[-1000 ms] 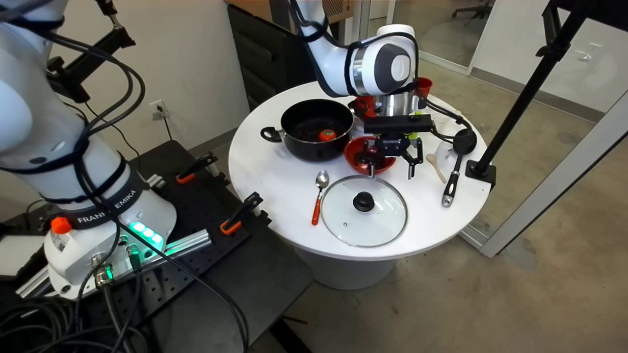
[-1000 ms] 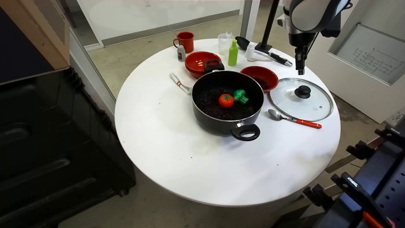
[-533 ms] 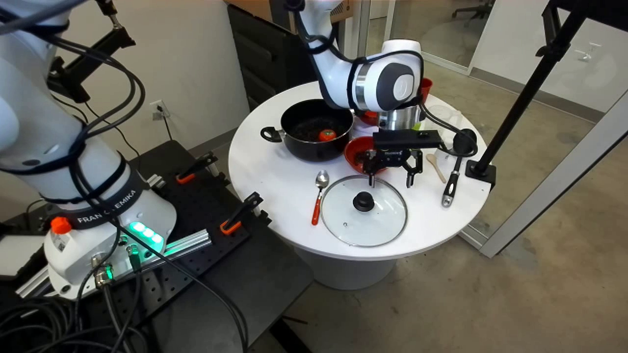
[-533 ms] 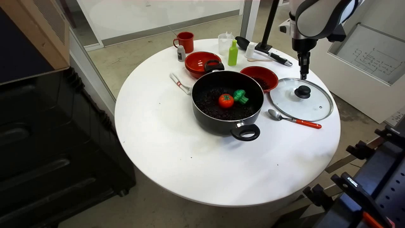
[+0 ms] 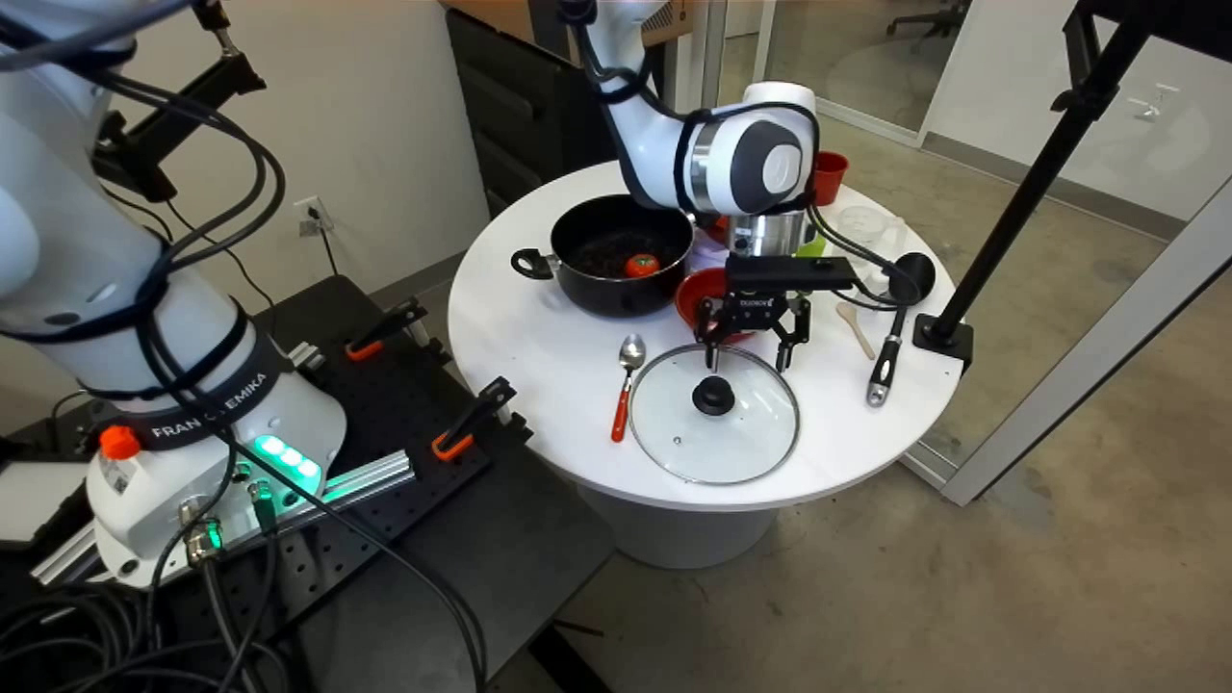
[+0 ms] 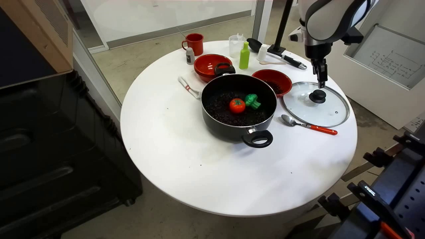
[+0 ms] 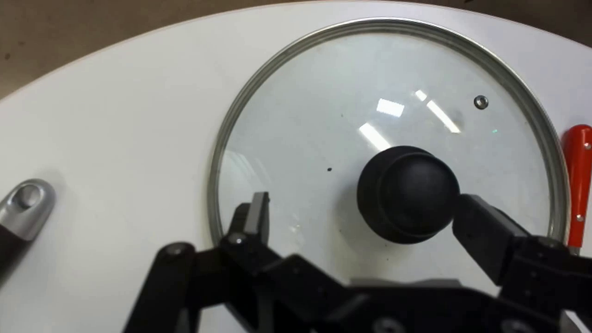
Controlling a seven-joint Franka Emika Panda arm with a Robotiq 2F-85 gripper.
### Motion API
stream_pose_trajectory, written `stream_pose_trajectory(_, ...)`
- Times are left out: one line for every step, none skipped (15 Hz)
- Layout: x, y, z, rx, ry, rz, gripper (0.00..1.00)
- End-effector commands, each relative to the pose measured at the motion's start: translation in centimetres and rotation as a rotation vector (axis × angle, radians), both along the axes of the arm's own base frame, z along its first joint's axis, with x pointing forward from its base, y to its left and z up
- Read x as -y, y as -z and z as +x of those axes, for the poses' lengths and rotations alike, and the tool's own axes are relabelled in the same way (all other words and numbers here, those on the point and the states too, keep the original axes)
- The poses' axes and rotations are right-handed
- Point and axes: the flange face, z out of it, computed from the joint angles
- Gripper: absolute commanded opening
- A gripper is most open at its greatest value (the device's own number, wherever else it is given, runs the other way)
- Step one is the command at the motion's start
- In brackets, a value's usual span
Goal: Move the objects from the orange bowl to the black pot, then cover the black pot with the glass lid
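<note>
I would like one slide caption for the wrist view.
Open hand over the lid, near the black knob; a red handle lies alongside.

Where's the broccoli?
In an exterior view, the broccoli lies inside the pot, just to the right of the tomato and a little higher in the picture.

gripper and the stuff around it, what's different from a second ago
The gripper has come down and closer to the knob of the lid. Its jaws are open; nothing was taken hold of or let go. The lid, the pot with the tomato and broccoli, the bowl by the lid and the spoon stayed put.
</note>
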Motion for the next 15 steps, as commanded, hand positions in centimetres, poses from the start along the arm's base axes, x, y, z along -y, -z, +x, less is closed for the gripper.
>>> stream_pose_trajectory(-0.9,-0.1,-0.1,-0.059,-0.057,-0.018,1.0)
stream_pose_trajectory(-1.3,0.1,-0.1,-0.071,-0.071,-0.027,1.0)
stream_pose_trajectory(-1.6,0.3,0.0,-0.08,-0.079,-0.035,1.0)
stream_pose_trajectory(-2.0,0.5,0.0,-0.086,-0.088,-0.04,1.0)
stream_pose_trajectory(-2.3,0.7,0.0,-0.093,-0.097,-0.048,1.0)
stream_pose_trajectory(-2.7,1.0,0.0,-0.097,-0.105,-0.053,1.0)
stream_pose_trajectory(-3.0,1.3,0.0,-0.101,-0.113,-0.058,1.0)
stream_pose_trajectory(-3.3,1.7,0.0,-0.105,-0.12,-0.062,1.0)
stream_pose_trajectory(-3.5,2.1,0.0,-0.111,-0.126,-0.066,1.0)
stream_pose_trajectory(-3.6,2.5,-0.1,-0.116,-0.13,-0.067,1.0)
stream_pose_trajectory(-3.7,2.9,-0.2,-0.121,-0.134,-0.068,1.0)
stream_pose_trajectory(-3.7,3.2,-0.3,-0.125,-0.135,-0.068,1.0)
stream_pose_trajectory(-3.7,3.4,-0.4,-0.128,-0.138,-0.068,1.0)
stream_pose_trajectory(-3.8,3.7,-0.7,-0.128,-0.137,-0.066,1.0)
stream_pose_trajectory(-3.7,3.9,-0.8,-0.129,-0.139,-0.064,1.0)
